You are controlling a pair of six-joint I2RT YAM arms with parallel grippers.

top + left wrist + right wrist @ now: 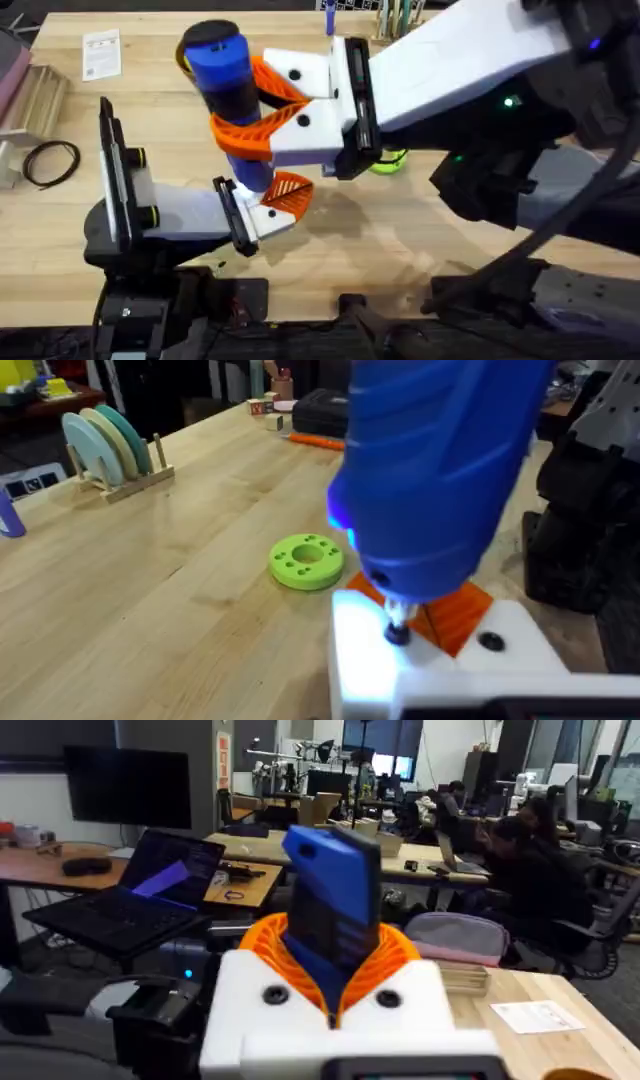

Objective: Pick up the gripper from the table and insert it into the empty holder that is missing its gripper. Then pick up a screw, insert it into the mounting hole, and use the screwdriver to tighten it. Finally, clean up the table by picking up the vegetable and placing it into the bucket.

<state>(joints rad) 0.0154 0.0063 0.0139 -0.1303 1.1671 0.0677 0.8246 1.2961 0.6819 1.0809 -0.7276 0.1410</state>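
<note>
The blue screwdriver [228, 90] stands upright over the table [400, 240], and my right gripper [275, 112] is shut on its body with orange pads [400, 955] on both sides. Its thin bit [397, 628] presses into a hole in the white holder [365, 660] on my left gripper [272, 208]. An orange ribbed wedge, the gripper [290, 190], sits seated in that holder right beside the bit. The screw is hidden under the bit. The vegetable and the bucket are hidden from view.
A lime-green disc with holes [307, 561] lies on the wood just beyond the holder, half under the right arm [392, 160]. A plate rack [110, 445], an orange pen-like tool [318, 440], a black cable coil [50, 160] and a paper card [102, 55] lie farther off.
</note>
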